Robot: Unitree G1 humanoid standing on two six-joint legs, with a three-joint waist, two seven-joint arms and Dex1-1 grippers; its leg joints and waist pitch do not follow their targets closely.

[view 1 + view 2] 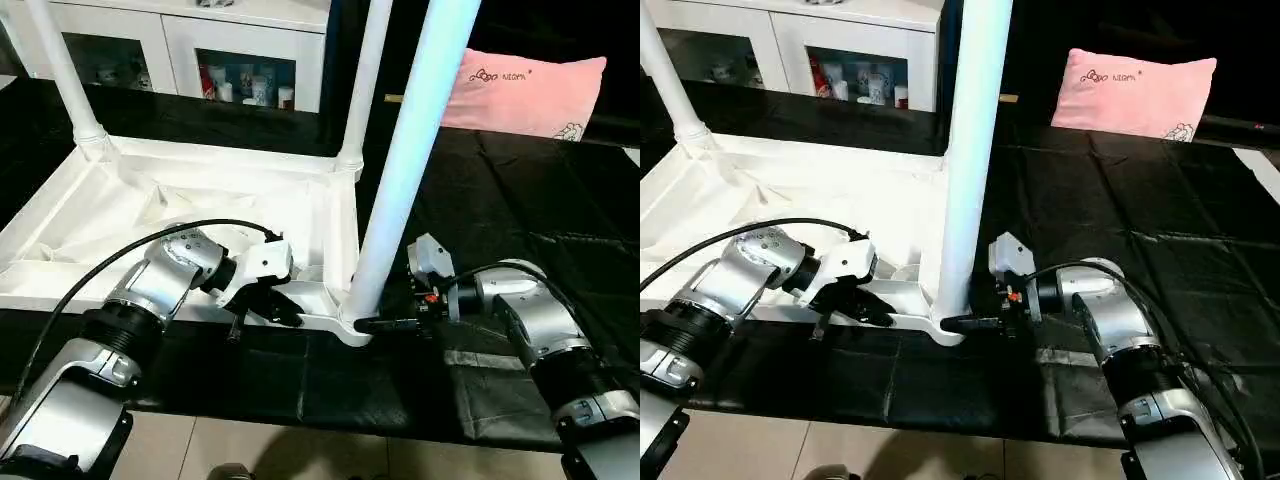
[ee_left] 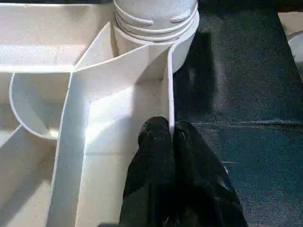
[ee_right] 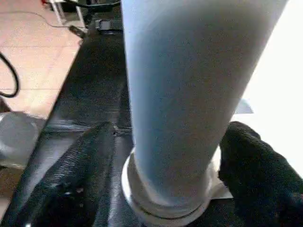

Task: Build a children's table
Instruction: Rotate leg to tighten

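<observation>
On the black sheet-covered table [image 1: 520, 200], the long white tapered round leg [image 1: 400, 170] stood upright in the near corner socket of the upturned white plastic ribbed tabletop [image 1: 150, 215], between the right gripper's [image 3: 165, 161] parted fingers, while the left gripper [image 2: 171, 142] pinched the tabletop's rim beside it.

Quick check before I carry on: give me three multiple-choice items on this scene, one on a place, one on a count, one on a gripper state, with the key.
1. Where is the pink pillow?
A. beyond the tabletop, toward the robot's right
B. inside the tabletop
C. on the floor

2. How many legs stand upright in the tabletop?
A. one
B. three
C. four

3. How is the left gripper?
A. wide open above the cloth
B. holding a leg
C. shut on the tabletop's rim

Key: 1 A, it lies on the black cloth far right. 2 B, two far legs plus the near leg. 3 C, its fingers pinch the white wall.
</observation>
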